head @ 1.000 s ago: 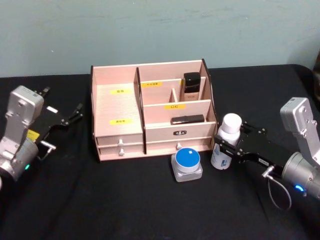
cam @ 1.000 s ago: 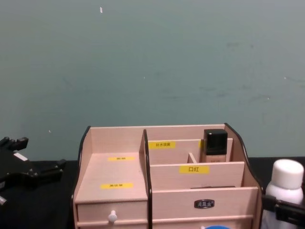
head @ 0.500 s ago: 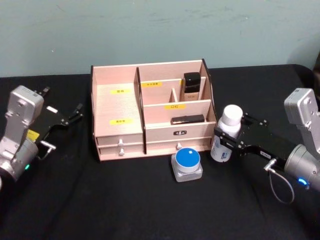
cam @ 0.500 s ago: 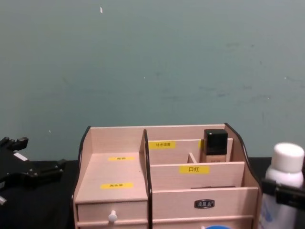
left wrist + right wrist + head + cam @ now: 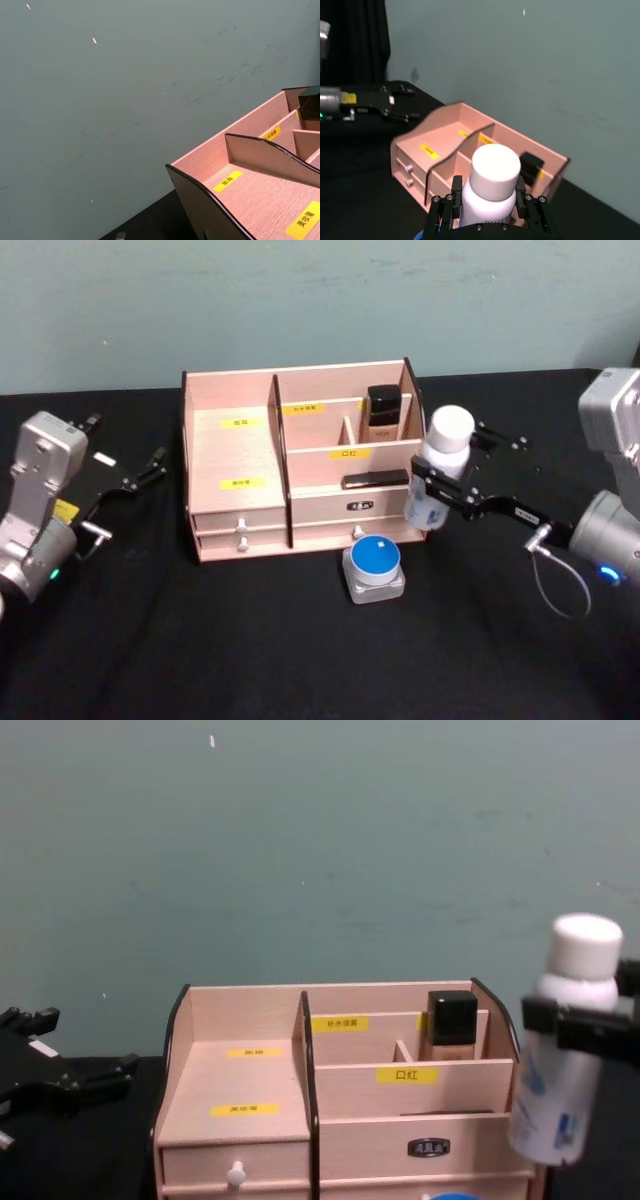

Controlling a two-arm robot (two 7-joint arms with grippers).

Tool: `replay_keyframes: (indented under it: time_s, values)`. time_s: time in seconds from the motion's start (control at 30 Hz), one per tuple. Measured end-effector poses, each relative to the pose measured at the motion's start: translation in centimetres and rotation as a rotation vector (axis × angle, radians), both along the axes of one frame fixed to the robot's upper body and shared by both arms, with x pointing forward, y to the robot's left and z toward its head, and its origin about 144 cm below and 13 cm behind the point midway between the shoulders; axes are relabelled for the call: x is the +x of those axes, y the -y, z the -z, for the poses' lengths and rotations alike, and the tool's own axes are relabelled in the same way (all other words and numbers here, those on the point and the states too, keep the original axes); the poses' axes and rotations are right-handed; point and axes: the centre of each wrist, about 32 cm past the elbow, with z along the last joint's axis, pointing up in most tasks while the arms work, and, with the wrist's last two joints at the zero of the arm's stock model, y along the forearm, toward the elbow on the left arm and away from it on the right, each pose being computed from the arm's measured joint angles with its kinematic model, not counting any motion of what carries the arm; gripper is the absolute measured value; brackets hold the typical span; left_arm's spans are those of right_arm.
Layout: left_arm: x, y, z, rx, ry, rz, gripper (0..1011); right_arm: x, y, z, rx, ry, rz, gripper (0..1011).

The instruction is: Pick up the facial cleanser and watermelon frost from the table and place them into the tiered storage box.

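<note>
My right gripper point(image 5: 441, 487) is shut on the facial cleanser point(image 5: 448, 430), a white bottle with a rounded cap. It holds the bottle tilted in the air at the right end of the tiered storage box point(image 5: 240, 455). From the chest the bottle point(image 5: 552, 1110) hangs beside the box point(image 5: 230, 1080), higher than its front wall. The right wrist view has the bottle's body between the fingers, with the box point(image 5: 445, 135) beyond. The watermelon frost point(image 5: 374, 566), a clear jar with a blue lid, stands on the table in front of the box. My left gripper point(image 5: 125, 440) rests open at the far left.
A beige bottle with a black cap point(image 5: 382, 412) stands in the box's rear right compartment, and a dark flat item point(image 5: 375, 479) lies in the one in front of it. A black cloth point(image 5: 250, 640) covers the table. A teal wall point(image 5: 320, 850) is close behind.
The right gripper has lifted the facial cleanser off the table and carried it up and left towards the box's right end. The left arm has not moved.
</note>
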Motion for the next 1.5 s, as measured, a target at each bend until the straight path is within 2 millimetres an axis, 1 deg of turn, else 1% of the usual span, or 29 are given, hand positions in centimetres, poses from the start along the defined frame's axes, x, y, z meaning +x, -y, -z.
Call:
replay_keyframes:
  time_s: [0.2, 0.3, 0.43, 0.6, 0.63, 0.67, 0.7, 0.9, 1.3, 1.5]
  values:
    - [0.0, 0.0, 0.0, 0.0, 0.0, 0.0, 1010, 0.5, -1.1, -1.1, 0.01, 0.022, -0.031, 618]
    - [0.0, 0.0, 0.0, 0.0, 0.0, 0.0, 1010, 1.5, -2.2, -1.6, 0.012, 0.037, -0.046, 618]
    - [0.0, 0.0, 0.0, 0.0, 0.0, 0.0, 1009, 2.9, -3.6, -1.7, 0.012, 0.047, -0.06, 618]
    - [0.0, 0.0, 0.0, 0.0, 0.0, 0.0, 1010, 4.2, -5.0, -1.7, 0.011, 0.051, -0.07, 618]
    - [0.0, 0.0, 0.0, 0.0, 0.0, 0.0, 1010, 4.7, -5.4, -1.6, 0.008, 0.051, -0.07, 618]
    - [0.0, 0.0, 0.0, 0.0, 0.0, 0.0, 1010, 4.7, -5.4, -1.6, 0.008, 0.051, -0.07, 618]
    - [0.0, 0.0, 0.0, 0.0, 0.0, 0.0, 1010, 5.3, -5.8, -1.6, 0.008, 0.055, -0.069, 618]
    - [0.0, 0.0, 0.0, 0.0, 0.0, 0.0, 1010, 7.3, -7.3, -1.5, 0.01, 0.066, -0.061, 618]
    - [0.0, 0.0, 0.0, 0.0, 0.0, 0.0, 1010, 10.4, -8.8, -1.3, 0.01, 0.083, -0.031, 618]
    - [0.0, 0.0, 0.0, 0.0, 0.0, 0.0, 1010, 11.4, -9.2, -1.1, 0.009, 0.083, -0.024, 618]
